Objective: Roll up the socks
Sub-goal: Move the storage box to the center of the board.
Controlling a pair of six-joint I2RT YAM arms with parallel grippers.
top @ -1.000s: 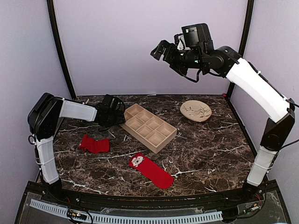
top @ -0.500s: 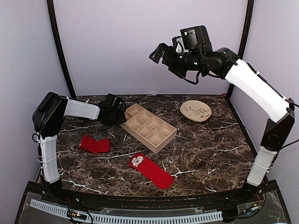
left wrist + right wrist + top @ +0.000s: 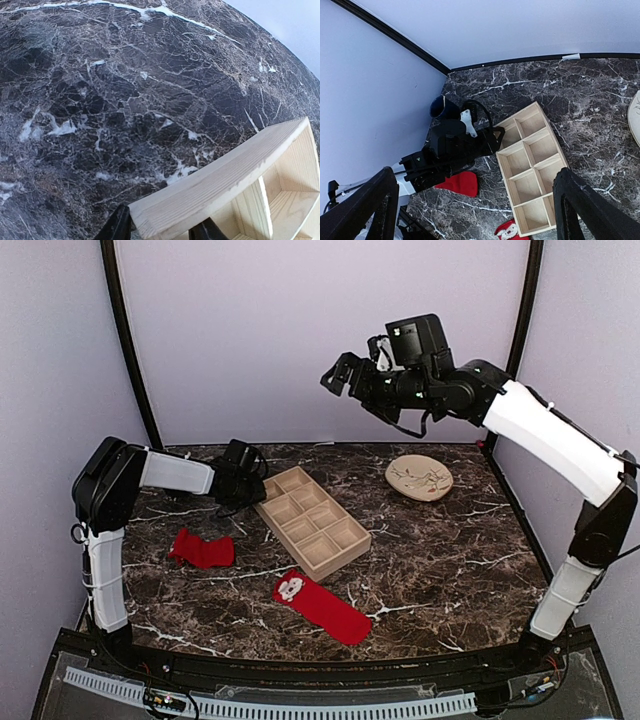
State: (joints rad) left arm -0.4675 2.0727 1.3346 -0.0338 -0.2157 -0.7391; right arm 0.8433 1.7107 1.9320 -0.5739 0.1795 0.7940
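Two red socks lie on the marble table. A short bunched one (image 3: 203, 549) (image 3: 460, 183) is at the left. A longer one with a white patch (image 3: 320, 605) (image 3: 509, 231) lies at the front, its patch end close to the near corner of the wooden tray (image 3: 345, 549) (image 3: 215, 185). My left gripper (image 3: 251, 484) (image 3: 162, 232) is low at the tray's back-left corner, closing on the tray wall with one finger outside and one inside a compartment. My right gripper (image 3: 341, 360) (image 3: 476, 175) hangs high above the table, open and holding nothing.
A beige dish (image 3: 419, 478) sits at the back right. The purple back wall and black corner posts (image 3: 128, 350) close in the table. The left arm (image 3: 445, 150) stretches low across the back left, just behind the short sock.
The left jaws are closing on the tray's back corner. The tray has swung, its far end coming toward the front and nearer the patched sock. The right arm shifted only slightly.
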